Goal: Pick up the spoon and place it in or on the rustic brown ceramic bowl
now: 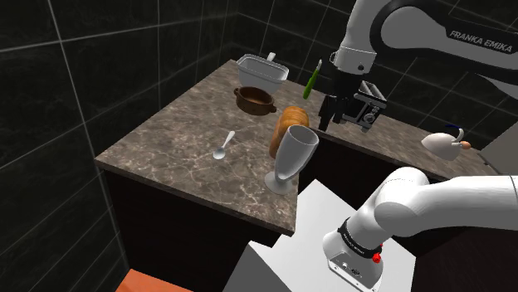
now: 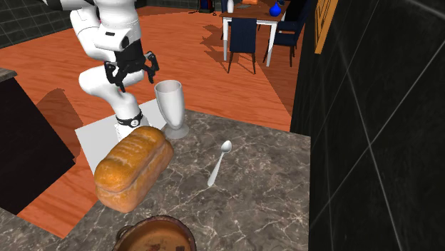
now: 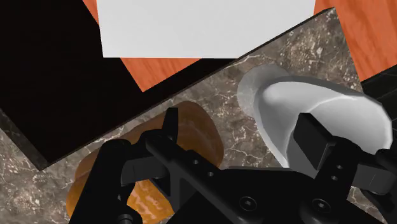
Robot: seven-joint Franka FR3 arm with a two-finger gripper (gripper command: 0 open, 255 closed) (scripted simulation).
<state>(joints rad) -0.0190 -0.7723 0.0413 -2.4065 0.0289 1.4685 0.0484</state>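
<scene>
The spoon [image 1: 224, 148] lies flat on the marble counter [image 1: 170, 170], and nothing touches it. It is well apart from the gripper [image 1: 330, 120] and lower than it. A loaf of bread [image 1: 290, 124] and a tall glass [image 1: 292, 158] stand between the two.

The gripper hangs in the air above the counter, near the edge where the stand is. Its two black fingers stand apart and there is nothing between them, so it is released and empty. In the wrist view the loaf and the rim of the glass are both below the fingers (not touched by them, as far as I can see).

The brown bowl [image 1: 253, 100], with its small handles, sits on the counter beyond the loaf as seen from the gripper, also lower than it. It is apart from the spoon, and no spoon is in it.

My judgement is that the task is at its beginning and no part of it is done. The gripper must pass over the loaf and the glass to the spoon, go down, and close on the handle. Then it must lift the spoon, carry it to the bowl and let it go there. The glass looks easy to knock over on the way.
</scene>
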